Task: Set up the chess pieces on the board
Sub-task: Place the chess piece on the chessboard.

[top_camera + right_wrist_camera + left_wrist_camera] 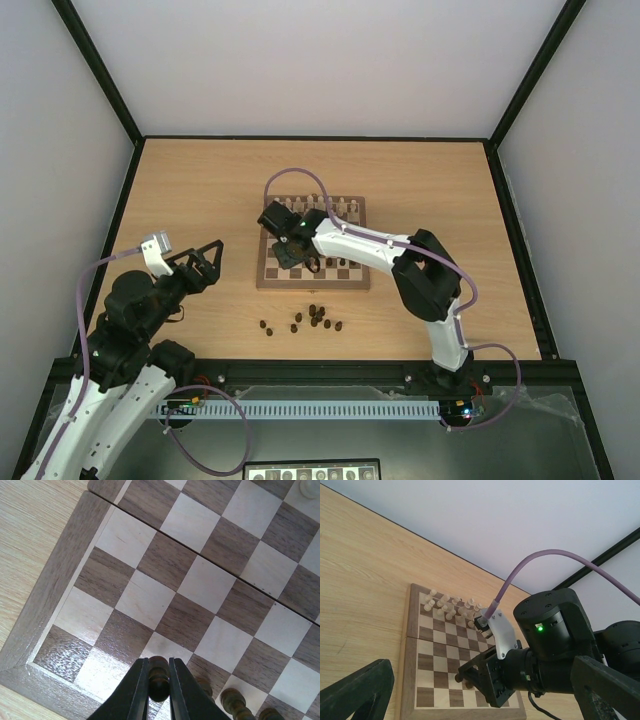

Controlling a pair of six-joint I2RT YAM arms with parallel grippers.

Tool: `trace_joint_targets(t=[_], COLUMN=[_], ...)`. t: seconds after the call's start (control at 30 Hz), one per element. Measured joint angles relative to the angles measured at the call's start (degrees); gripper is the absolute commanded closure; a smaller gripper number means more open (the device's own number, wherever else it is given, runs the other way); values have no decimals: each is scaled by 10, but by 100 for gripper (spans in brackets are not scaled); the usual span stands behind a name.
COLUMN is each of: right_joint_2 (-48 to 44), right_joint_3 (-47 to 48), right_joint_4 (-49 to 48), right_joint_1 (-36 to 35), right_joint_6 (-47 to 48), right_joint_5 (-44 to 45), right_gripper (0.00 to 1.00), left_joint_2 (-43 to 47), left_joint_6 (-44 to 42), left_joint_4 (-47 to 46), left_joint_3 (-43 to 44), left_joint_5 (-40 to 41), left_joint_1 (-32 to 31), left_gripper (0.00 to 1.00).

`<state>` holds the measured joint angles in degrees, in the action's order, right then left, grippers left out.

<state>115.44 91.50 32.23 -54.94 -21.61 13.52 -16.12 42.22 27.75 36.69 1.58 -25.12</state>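
Chess piece (159,686) lies lengthwise within clamped right gripper (159,663) over board (150,600); left gripper (204,258) gapes.

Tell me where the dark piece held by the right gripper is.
Right wrist view, bottom centre: the dark piece is pinched in the right gripper over the board's near-left quarter, with other dark pieces standing just to its right.

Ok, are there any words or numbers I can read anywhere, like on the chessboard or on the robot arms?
There is no text that can be read in any view.
On the board: no letters or numbers along its border.
On the dark panel at the near edge: a row of tiny pale marks, too small to read.
On the white plate by the purple cable: blank.
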Motion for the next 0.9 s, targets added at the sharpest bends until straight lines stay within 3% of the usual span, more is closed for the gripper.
trace_joint_targets(t=[0.3, 0.67, 0.9], right_joint_2=[17, 17, -7], right_joint_3=[0, -1, -19], right_joint_4=[0, -1, -7], right_joint_1=[0, 1, -3], right_joint_6=[0, 2, 2], right_joint_5=[0, 0, -7], right_gripper=[86, 73, 51], left_joint_2=[0, 0, 0], left_joint_6=[0, 0, 0], left_joint_4=[0, 0, 0], left_joint_3=[0, 0, 0], left_joint_5=[0, 0, 2], left_joint_1=[0, 0, 0], left_gripper=[1, 1, 0])
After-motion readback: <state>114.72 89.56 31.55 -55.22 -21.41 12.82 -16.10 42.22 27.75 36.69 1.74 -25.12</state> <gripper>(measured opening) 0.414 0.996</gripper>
